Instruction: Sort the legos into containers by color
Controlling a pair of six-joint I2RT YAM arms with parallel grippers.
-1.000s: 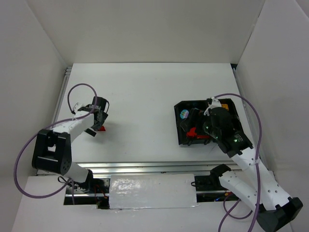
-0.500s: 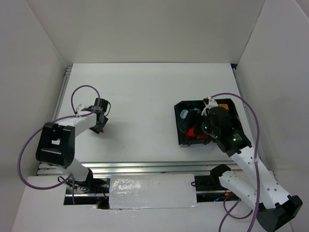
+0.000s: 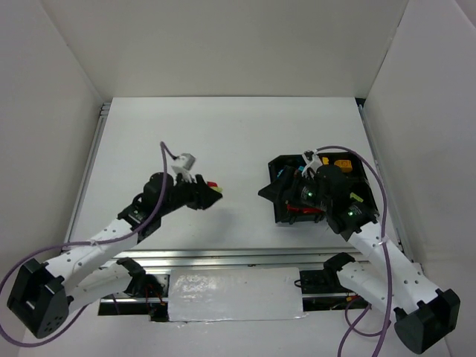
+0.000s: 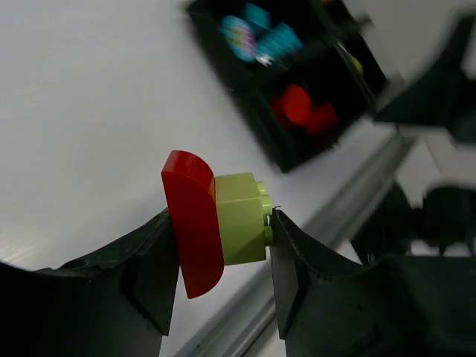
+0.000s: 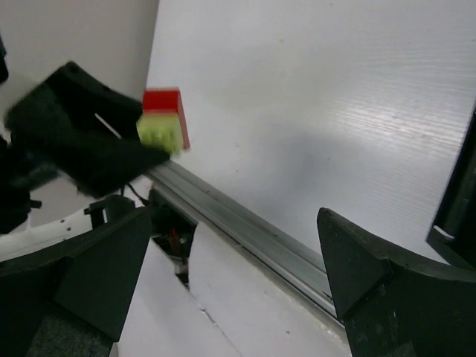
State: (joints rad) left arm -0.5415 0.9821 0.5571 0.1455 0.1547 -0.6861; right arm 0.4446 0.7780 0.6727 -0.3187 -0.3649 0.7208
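My left gripper point(image 4: 222, 223) is shut on two joined legos, a curved red brick point(image 4: 192, 223) and a pale green brick point(image 4: 239, 218), held off the table. In the top view this pair point(image 3: 214, 186) hangs near the table's middle, left of the black tray point(image 3: 278, 220). The tray's compartments hold cyan legos point(image 4: 249, 37), red legos point(image 4: 301, 108) and an orange one point(image 3: 343, 163). My right gripper point(image 5: 232, 223) stands open and empty over the tray's left edge, facing the held pair point(image 5: 162, 119).
The metal rail point(image 5: 245, 223) at the table's near edge runs under the right arm. White walls point(image 3: 223, 44) enclose the table on three sides. The purple cable point(image 3: 390, 186) loops over the right arm beside the tray.
My left gripper shut on the red and green legos at the table's left side, lifted them and swung right toward the middle. The right gripper shifted slightly left over the tray, still open.
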